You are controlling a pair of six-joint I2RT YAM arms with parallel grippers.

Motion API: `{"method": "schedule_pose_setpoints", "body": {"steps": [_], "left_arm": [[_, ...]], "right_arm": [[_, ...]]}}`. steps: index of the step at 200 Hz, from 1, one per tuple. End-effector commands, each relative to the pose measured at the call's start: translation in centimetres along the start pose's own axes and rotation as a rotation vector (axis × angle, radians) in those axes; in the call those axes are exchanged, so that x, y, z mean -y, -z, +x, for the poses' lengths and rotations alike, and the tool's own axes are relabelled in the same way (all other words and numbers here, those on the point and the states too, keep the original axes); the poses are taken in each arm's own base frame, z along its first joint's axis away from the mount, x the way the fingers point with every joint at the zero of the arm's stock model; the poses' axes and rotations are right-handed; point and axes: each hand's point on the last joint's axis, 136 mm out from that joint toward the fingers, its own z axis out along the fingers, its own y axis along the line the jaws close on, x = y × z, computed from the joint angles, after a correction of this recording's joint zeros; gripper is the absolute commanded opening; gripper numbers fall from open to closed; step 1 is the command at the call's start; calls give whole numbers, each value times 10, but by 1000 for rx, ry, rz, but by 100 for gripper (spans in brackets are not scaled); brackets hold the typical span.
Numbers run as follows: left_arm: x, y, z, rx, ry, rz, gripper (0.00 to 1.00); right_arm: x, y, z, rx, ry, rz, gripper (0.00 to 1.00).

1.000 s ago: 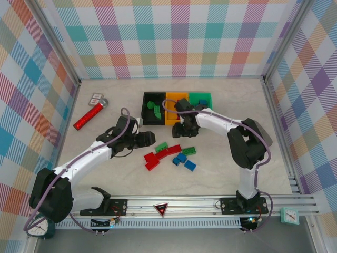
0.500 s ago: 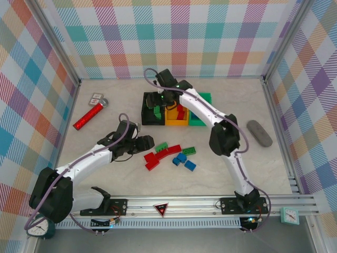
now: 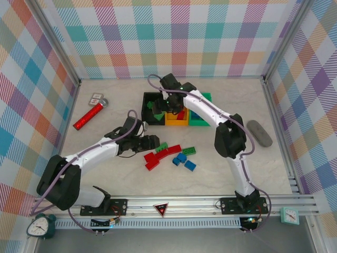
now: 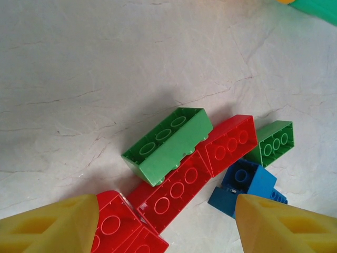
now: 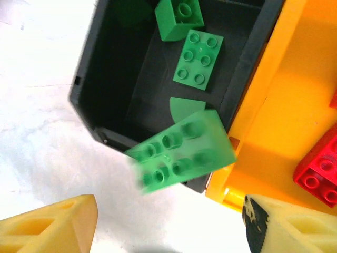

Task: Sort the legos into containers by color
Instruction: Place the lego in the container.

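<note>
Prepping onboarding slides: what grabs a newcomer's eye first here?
A blurred green brick over a corner of the black bin, loose below the open right gripper. Next, the red, green and blue bricks clustered on the table before the open left gripper.

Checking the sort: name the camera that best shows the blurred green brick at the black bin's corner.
Right wrist: the green brick is large, studs up, over the corner of the black bin beside the orange bin. Top view: green bits by the right gripper are too small to separate. Left wrist faces other bricks on the table.
</note>
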Motion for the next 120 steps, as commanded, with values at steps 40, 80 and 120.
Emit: {"method": "schedule_pose_setpoints", "body": {"steps": [40, 80, 120], "left_arm": [[10, 2, -5, -4, -6, 16, 69], [8, 6, 0, -28, -37, -3, 69], [-1, -4, 1, -119, -24, -156, 71]], "right_arm": [[-25, 11, -30, 68, 19, -102, 73], [-19, 21, -8, 56, 17, -88, 72], [13, 47, 41, 51, 12, 9, 72]]}}
